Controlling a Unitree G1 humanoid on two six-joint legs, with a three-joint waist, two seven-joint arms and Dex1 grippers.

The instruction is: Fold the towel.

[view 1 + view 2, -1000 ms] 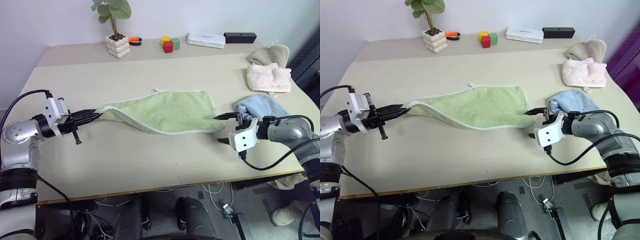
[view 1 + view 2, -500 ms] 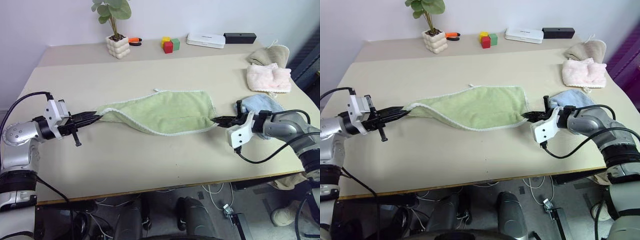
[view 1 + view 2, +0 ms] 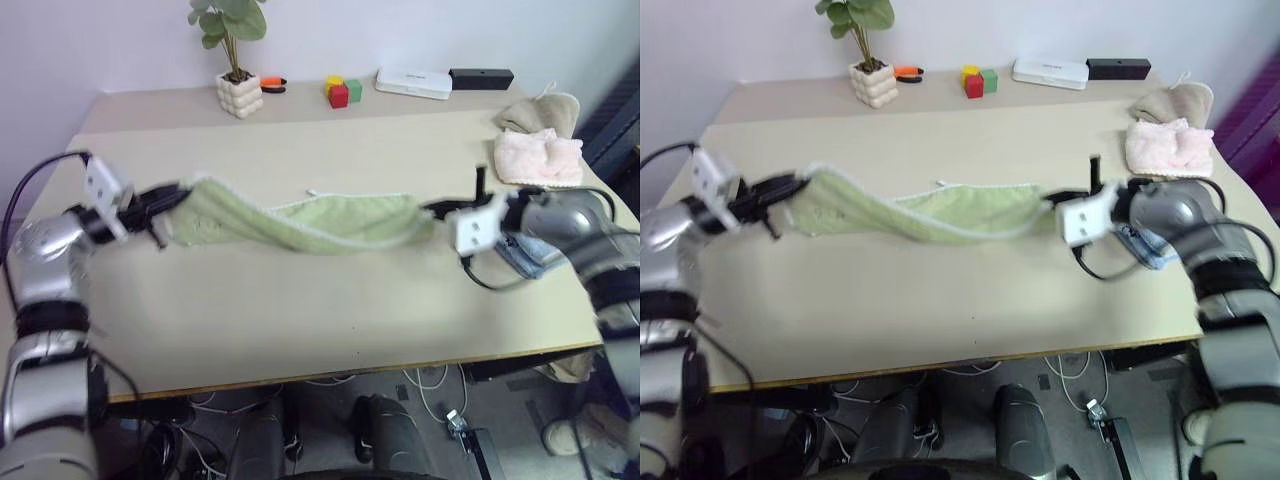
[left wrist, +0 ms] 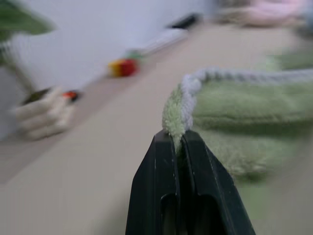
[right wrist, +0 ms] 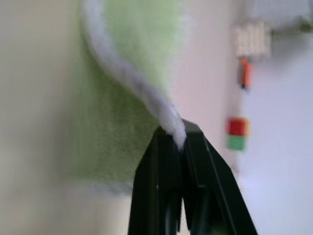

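Left gripper: I see my left gripper [image 4: 178, 139] pinching the towel's white stitched edge, the two black fingers pressed together on the cloth.
Right gripper: my right gripper [image 5: 178, 134] is likewise clamped on the towel's opposite corner, with the white edging caught between its fingertips.
Towel: the light green towel [image 3: 300, 222] hangs stretched between my two grippers as a long, sagging band. I read it as lifted over the middle of the table; whether its lowest fold touches the top I cannot tell.
Landmark: I place everything else from the towel.
Table: the beige table [image 3: 300, 310] lies bare on the near side of the towel.
Blue cloth: a light blue cloth [image 3: 525, 252] sits just past the towel's right end, partly behind my right forearm.
Pink cloth: a pale pink fluffy cloth [image 3: 537, 156] lies beyond the towel's right end, toward the far right edge.
Beige cloth: a tan cloth [image 3: 538, 108] lies touching the pink one on its far side.
Plant: a potted plant [image 3: 238, 60] in a white bumpy pot stands well behind the towel's left half.
Orange tool: an orange-handled tool [image 3: 268, 83] lies just beside that pot.
Blocks: red, yellow and green blocks [image 3: 341, 91] sit well behind the towel's middle.
Boxes: a flat white box [image 3: 412, 82] and a black box [image 3: 480, 77] lie behind the towel's right half, by the wall.
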